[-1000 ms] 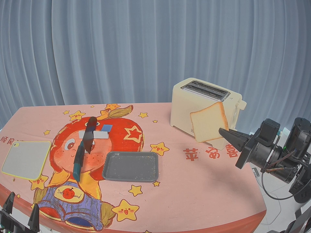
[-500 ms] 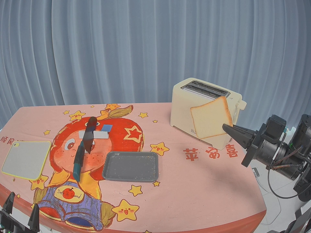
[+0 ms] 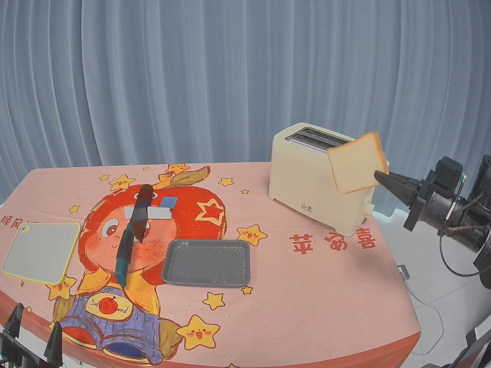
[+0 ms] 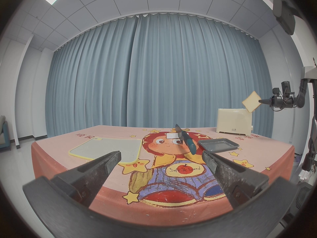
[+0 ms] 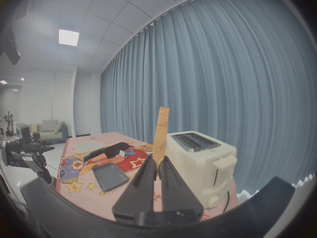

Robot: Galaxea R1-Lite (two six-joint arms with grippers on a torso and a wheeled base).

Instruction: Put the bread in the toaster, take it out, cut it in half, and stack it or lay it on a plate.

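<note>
Behind, a pleated blue-grey curtain (image 3: 204, 67) is seen across the whole back. The table (image 3: 317, 292) is covered with a pink cartoon cloth on which red characters are printed near the right side; they are not read here. A broad stretch of cloth lies between the plate and the toaster and runs on to the near right corner.

The cream two-slot toaster (image 3: 307, 180) is set at the far right, close to the back edge and the right edge, its slots facing up. A small dark mark is carried low on its front. A pale cutting board (image 3: 41, 251) with a yellow rim is laid flat near the left edge. The grey rectangular plate (image 3: 206, 261) is placed near the middle, its long side along the near edge. The knife (image 3: 130, 236) is set just left of the plate, teal handle toward the near edge, dark blade propped over a small white and blue block (image 3: 153, 212).

The bread (image 3: 357, 162) is held in the air by the toaster's upper right end. It is stood on edge, its long axis upright, its flat face turned toward the head camera. It is pinched at its lower corner by the right gripper (image 3: 381, 176), whose fingers are closed on it. The left gripper (image 4: 161, 155) is held by the near left edge, spread wide, with nothing between its fingers.
</note>
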